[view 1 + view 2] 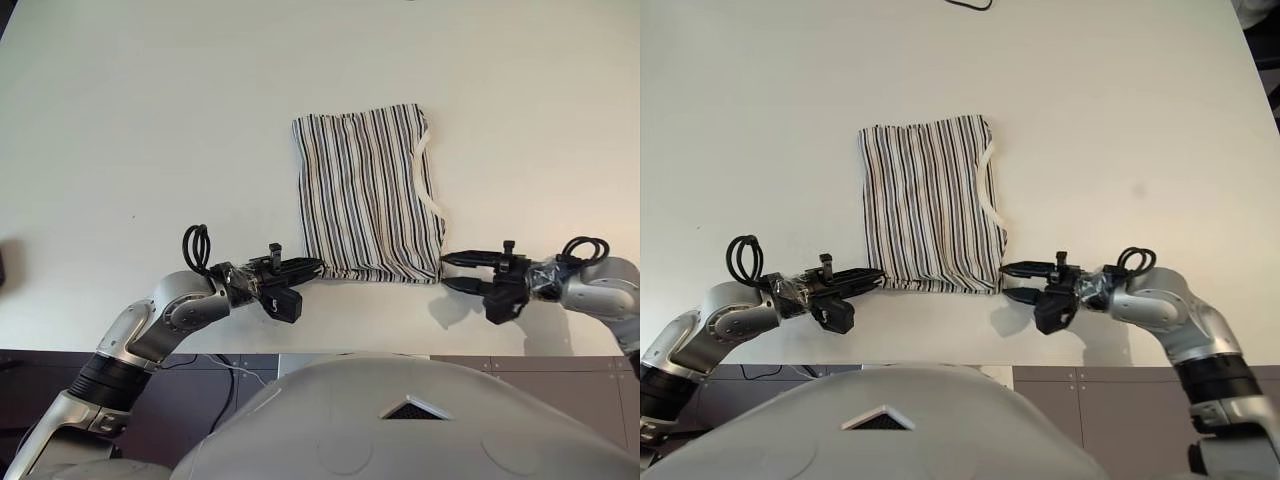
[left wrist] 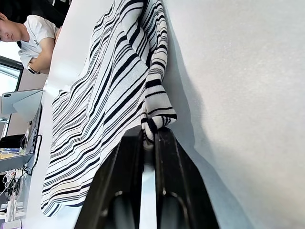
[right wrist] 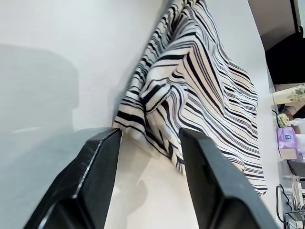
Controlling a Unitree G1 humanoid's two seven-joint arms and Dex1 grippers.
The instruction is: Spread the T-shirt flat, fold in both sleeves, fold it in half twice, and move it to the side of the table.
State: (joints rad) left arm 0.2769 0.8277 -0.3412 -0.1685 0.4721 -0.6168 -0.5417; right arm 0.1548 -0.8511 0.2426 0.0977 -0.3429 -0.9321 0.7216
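Left gripper [image 1: 315,266] on striped, folded T-shirt [image 1: 365,195] — corner pinched

We see a black cable [image 1: 970,4] curling at the far edge of the white surface [image 1: 760,80], and a faint dark smudge [image 1: 1137,188] towards its right side. Beyond the surface, a purple packet [image 3: 286,142] sits near a flower-printed item [image 3: 291,90]; elsewhere stands what looks like a grey laptop [image 2: 21,102].
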